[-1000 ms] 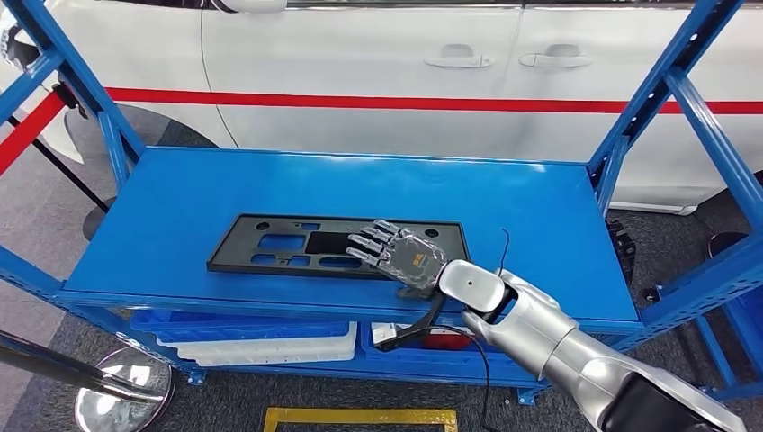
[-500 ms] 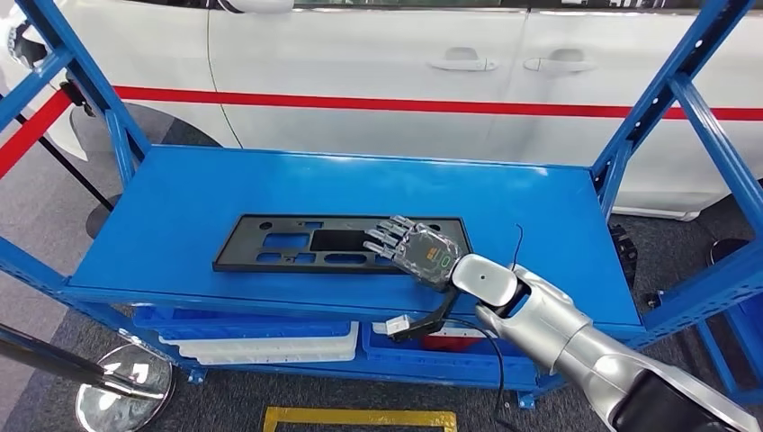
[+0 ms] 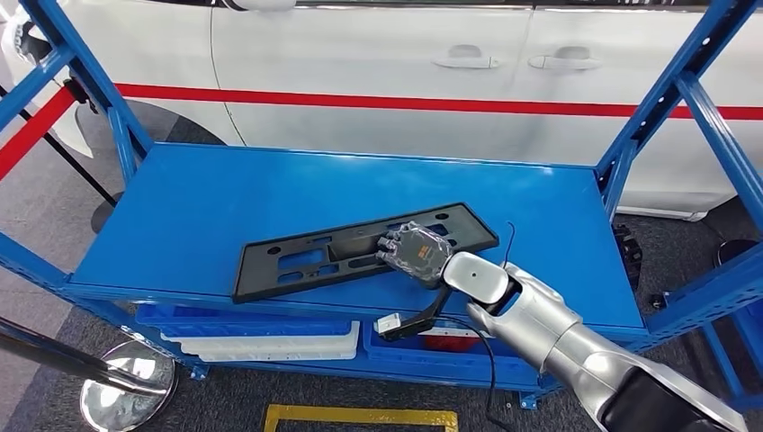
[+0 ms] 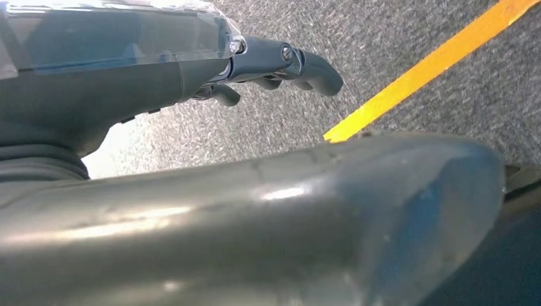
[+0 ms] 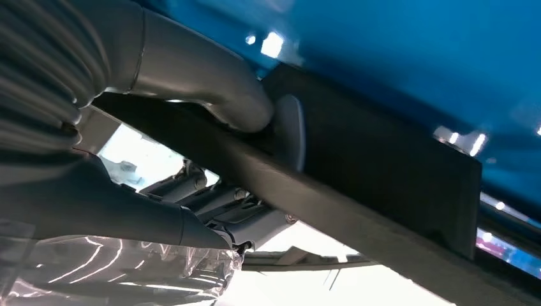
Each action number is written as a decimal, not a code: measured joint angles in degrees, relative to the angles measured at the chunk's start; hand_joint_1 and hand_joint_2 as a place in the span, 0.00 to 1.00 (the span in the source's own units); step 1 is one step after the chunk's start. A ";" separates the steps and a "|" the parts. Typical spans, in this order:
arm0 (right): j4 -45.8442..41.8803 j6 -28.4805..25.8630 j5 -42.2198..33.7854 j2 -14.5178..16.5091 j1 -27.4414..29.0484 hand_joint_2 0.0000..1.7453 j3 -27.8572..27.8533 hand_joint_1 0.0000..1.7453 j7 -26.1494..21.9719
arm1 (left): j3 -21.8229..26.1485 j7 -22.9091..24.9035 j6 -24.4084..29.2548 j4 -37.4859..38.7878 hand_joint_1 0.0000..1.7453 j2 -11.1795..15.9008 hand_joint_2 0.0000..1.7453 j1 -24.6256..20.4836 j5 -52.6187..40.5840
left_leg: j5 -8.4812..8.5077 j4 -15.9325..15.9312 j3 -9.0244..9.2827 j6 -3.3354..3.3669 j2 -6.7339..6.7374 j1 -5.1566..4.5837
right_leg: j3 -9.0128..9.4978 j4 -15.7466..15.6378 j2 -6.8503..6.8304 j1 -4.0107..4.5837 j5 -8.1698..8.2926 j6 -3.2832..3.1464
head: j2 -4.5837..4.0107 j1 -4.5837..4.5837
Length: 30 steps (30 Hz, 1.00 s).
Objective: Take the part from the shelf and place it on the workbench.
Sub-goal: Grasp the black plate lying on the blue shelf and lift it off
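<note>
1. While gripping the black plastic panel point(image 3: 364, 251), the right robot hand point(image 3: 416, 253) has it skewed near the blue shelf's point(image 3: 198, 202) front edge (thumb underneath).
2. Left robot hand point(image 4: 281, 64): fingers open, holding nothing.

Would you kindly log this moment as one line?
step: lifting part off shelf | right hand: grips black part, one end raised | left hand: hanging, holds nothing | shelf: blue

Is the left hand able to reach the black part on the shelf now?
Probably not: the left hand hangs low over the floor, while the right hand already grips the black part.
</note>
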 joint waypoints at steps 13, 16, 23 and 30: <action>-0.21 -0.49 -0.85 -0.16 0.02 1.00 -0.32 1.00 -0.79 | 0.00 -0.01 0.01 0.00 0.00 0.03 0.00 0.17 0.04 | -0.89 1.54 -0.14 -0.84 0.32 0.26 | 0.52 -0.12 -0.13 0.28 -0.16 -0.81 | 0.00 0.01; -1.37 -0.12 -5.38 -0.22 0.39 1.00 -1.65 1.00 -3.19 | 0.00 -0.03 0.01 0.00 0.00 0.04 0.00 0.25 0.05 | -0.53 0.40 0.25 0.43 0.39 0.15 | 0.37 -0.06 0.16 0.26 -0.25 0.12 | 0.00 0.01; -16.60 14.18 -38.30 -0.09 4.54 1.00 -12.27 1.00 -14.20 | -0.18 -0.73 0.96 0.00 0.00 0.05 0.00 0.16 -0.47 | -0.26 -0.07 0.57 1.75 0.64 0.38 | -6.97 15.71 1.51 -0.27 -7.03 1.06 | 0.00 0.01; -26.28 20.81 -50.57 0.47 6.39 1.00 -18.47 1.00 -16.96 | -0.28 -0.87 1.93 0.00 0.00 0.11 1.00 0.27 -0.67 | -1.16 0.84 0.56 0.50 1.21 0.08 | -0.74 0.56 0.04 0.60 0.12 -0.14 | 0.00 0.01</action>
